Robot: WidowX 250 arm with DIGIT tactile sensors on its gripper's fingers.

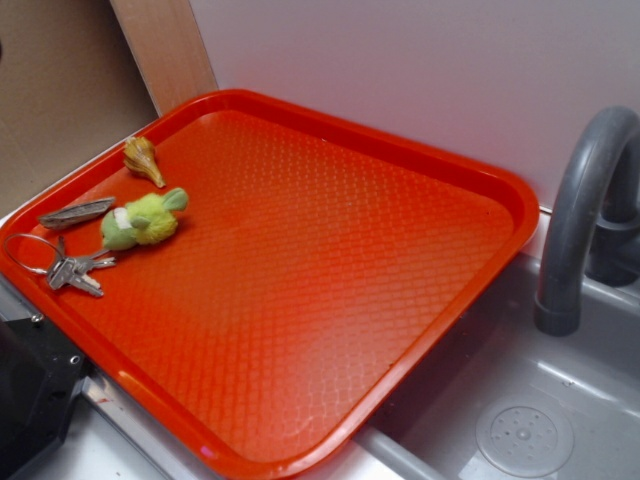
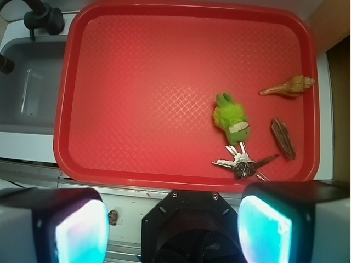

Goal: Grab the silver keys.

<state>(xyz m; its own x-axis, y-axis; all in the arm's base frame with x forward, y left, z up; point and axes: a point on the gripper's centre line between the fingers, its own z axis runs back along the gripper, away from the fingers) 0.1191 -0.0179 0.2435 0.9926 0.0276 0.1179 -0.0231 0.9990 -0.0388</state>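
Gripper [image 2: 175, 227] is seen from the wrist cam: two chunky black fingers [image 2: 52, 224] w/ pale cyan-glowing inner pads. Between them a black octagonal housing is mounted, w/ small screws at its top edge. In the ext. view only a black body corner w/ a screw is shown.

One red tray [image 1: 480, 190] is carrying four loose things: one bunch of silver keys [image 1: 75, 270] on one wire ring [image 1: 28, 252], one green plush toy [image 1: 143, 220], one tan spiral seashell [image 1: 143, 158] and one flat brown-grey leaf-shaped piece [image 1: 77, 212]. Beside it one grey sink [image 1: 560, 400] is showing one faucet [image 1: 580, 200].
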